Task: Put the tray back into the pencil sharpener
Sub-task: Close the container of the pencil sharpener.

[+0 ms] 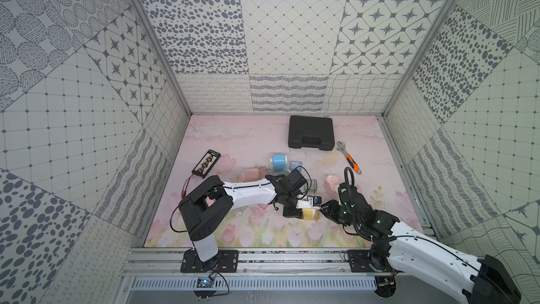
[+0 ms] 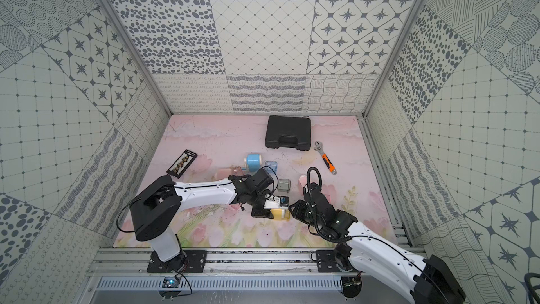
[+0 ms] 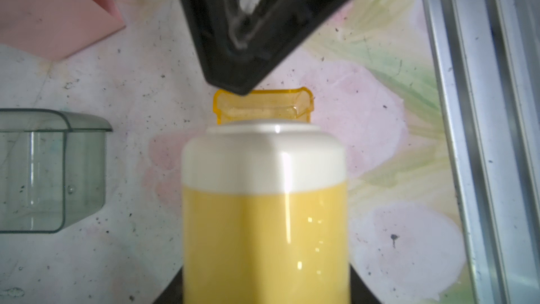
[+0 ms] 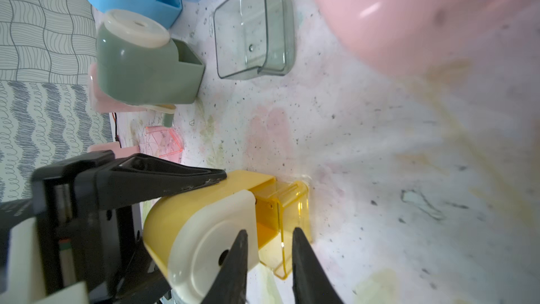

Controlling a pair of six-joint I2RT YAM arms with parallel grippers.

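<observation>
The yellow pencil sharpener with its white face lies at the mat's front centre. My left gripper is shut on its body. The clear yellow tray sits partly inside the sharpener's slot, its end sticking out. My right gripper straddles that end wall. Its jaws stand narrowly open, one finger over the white face and the other outside the tray. Its fingers touch the tray's rim in the left wrist view.
A grey clear tray, a green sharpener, a blue sharpener with a blue tray, a pink sharpener and a pink tray lie behind. Farther back are a black case, a wrench and a battery holder.
</observation>
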